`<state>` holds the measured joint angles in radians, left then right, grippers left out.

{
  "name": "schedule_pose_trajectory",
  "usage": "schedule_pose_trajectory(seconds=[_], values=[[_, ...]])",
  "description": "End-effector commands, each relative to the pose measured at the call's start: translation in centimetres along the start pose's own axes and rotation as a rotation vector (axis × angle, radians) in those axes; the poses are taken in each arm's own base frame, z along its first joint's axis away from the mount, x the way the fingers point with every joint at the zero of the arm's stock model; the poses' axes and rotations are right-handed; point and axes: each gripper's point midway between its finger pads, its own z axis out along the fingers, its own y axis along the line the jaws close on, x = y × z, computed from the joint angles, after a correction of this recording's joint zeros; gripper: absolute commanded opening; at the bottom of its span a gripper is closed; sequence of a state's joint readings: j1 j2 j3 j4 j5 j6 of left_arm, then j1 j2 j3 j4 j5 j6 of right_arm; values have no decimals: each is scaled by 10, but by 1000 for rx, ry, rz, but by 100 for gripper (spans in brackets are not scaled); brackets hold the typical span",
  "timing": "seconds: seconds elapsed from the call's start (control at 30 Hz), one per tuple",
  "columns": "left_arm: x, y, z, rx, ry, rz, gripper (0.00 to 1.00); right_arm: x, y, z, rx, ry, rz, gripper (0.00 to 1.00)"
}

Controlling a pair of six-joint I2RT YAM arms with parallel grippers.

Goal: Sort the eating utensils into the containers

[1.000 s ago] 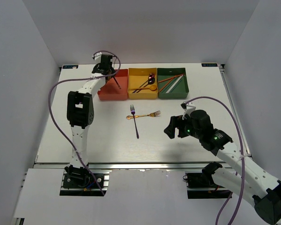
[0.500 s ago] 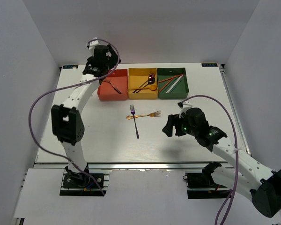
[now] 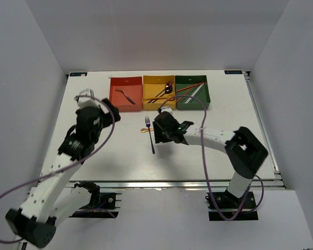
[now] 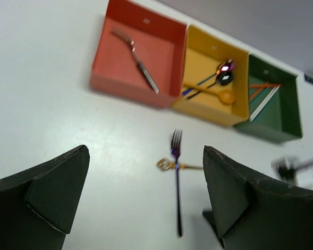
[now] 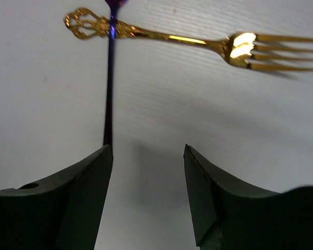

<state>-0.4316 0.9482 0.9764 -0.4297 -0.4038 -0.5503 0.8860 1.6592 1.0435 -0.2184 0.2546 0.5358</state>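
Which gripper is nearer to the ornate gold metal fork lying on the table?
Right. The right gripper hangs close over the ornate gold metal fork; the left gripper is far off to its left.

White matt tabletop [image 3: 172, 165]; faint fine grain shows in the right wrist view. Metal rail [image 3: 161, 183] along its 6 o'clock edge, with one small dark tab [image 3: 76, 74] at the 11 o'clock corner. Plain grey walls [image 3: 161, 36] enclose three sides.
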Motion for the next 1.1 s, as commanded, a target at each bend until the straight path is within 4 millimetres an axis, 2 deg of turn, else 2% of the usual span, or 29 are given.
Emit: schedule_pose_trajectory(seconds=[0.0,0.03,0.07,0.1,0.13,0.17,0.3,0.33,0.5,0.67,0.73,0.77,0.83,0.9,0.93,1.03,1.07], values=[[29,28,-27,19,15,64,98,-30,16,17,72,-77,9,60],[32,32,-32,35,0,65,98,-19,16,32,92,-36,-20,60],[37,36,-36,43,-6,76,98,-18,21,37,97,-26,-34,59],[41,45,-41,38,-28,71,98,-31,31,39,88,-45,-32,58],[40,49,-45,26,-31,66,98,-23,30,53,109,-15,-50,56],[34,48,-48,30,-44,60,98,-31,36,55,111,-18,-52,53],[32,49,-48,24,-56,55,98,-21,34,76,151,23,-66,51],[40,49,-43,11,-21,72,98,-18,34,83,156,34,-69,50],[44,49,-38,-1,8,94,98,1,32,97,174,91,-74,31],[41,50,-42,6,-15,85,98,20,23,93,211,113,-52,11],[40,51,-42,0,-17,81,98,16,28,87,182,88,-19,1],[41,52,-41,-4,-13,82,98,25,27,86,162,104,-11,0],[46,51,-38,-9,10,85,98,18,37,79,90,67,17,0],[52,45,-35,14,36,73,98,-1,53,66,3,-2,27,0],[55,42,-34,30,47,64,98,-4,58,61,-34,-12,29,0],[65,24,-32,108,86,-18,98,-22,70,37,-131,-86,15,0],[73,20,-28,136,90,-47,98,-33,74,22,-159,-125,21,0]])
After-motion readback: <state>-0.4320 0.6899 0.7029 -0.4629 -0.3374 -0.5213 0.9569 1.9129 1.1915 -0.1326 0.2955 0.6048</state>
